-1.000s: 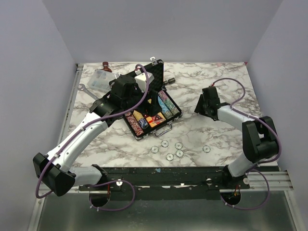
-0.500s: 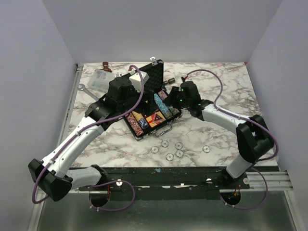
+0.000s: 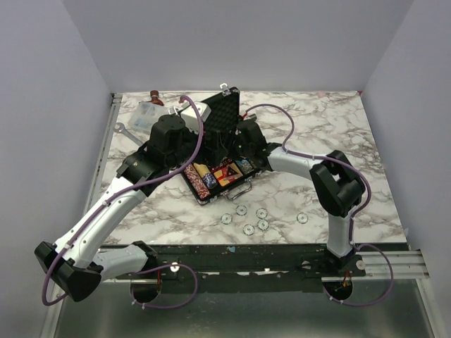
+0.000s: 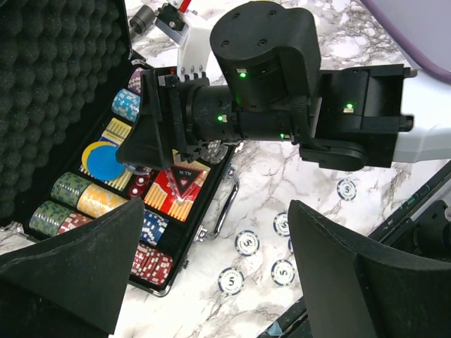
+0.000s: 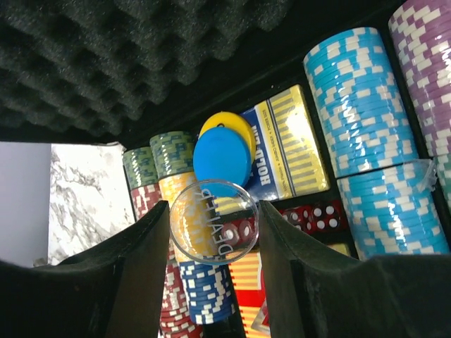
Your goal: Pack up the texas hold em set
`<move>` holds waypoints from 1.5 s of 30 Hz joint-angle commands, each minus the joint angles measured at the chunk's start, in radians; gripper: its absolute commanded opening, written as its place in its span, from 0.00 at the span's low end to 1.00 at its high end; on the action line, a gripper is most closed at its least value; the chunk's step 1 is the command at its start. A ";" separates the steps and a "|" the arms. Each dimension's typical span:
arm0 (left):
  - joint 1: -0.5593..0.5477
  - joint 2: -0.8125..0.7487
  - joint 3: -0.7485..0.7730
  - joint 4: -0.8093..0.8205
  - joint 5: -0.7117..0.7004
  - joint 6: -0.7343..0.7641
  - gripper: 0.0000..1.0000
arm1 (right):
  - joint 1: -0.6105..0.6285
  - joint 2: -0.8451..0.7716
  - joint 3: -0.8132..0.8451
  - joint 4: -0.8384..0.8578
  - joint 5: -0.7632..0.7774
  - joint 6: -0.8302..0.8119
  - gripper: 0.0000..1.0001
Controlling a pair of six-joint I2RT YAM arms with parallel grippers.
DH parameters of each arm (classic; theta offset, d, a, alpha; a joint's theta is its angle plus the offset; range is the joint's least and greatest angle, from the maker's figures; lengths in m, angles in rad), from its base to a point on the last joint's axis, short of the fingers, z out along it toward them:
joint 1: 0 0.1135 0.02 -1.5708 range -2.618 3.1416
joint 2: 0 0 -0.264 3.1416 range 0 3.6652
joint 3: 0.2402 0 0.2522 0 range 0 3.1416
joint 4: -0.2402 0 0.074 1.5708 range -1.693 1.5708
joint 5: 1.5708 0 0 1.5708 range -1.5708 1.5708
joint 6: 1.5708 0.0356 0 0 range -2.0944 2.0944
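Top external view, read left to right. Your left claw [image 4: 215, 236] hangs over the left half of the open briefcase [image 3: 224, 114]. Its jaws are spread wide with nothing between them. In the left wrist view, chip rows in the case, the case front, loose chips and the marble surface [image 3: 317, 120] show below the gap.

The briefcase sits mid-surface, its lid propped upright with the foam facing you. Inside:
- Chip rows [image 5: 356, 91] fill the slots.
- A card box [image 5: 292, 141] lies in the middle bay.
- A blue disc [image 5: 222, 158] rests on the card box, overlapping a yellow disc [image 5: 227, 121].
- Red dice [image 5: 317, 211] sit just beside the card box.

Your right claw [image 5: 213, 232] reaches in from the right and is pinched on a clear dealer button [image 5: 213, 218], held by its edges. The button is above the middle bay, close over the blue disc. You cannot tell from these views whether it touches anything beneath.

In front of the case and a little to its right, six loose chips [image 3: 261, 213] lie flat on the surface, well apart from both claws.

Judgement: packing looks partway done.
- Stowed: chip rows, cards, dice and coloured discs.
- Left for you: seat the button, gather the six loose chips into the case, lower the lid and fasten the latches.
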 commanded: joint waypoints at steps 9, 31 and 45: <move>0.003 -0.015 -0.005 0.017 0.026 -0.017 0.82 | 0.001 0.127 0.109 0.058 -0.037 0.045 0.29; 0.005 -0.004 -0.005 0.017 0.034 -0.018 0.83 | 0.001 0.123 0.146 -0.003 -0.012 0.037 0.29; 0.003 0.005 -0.005 0.017 0.047 -0.024 0.82 | 0.001 0.108 0.143 -0.155 0.161 -0.044 0.37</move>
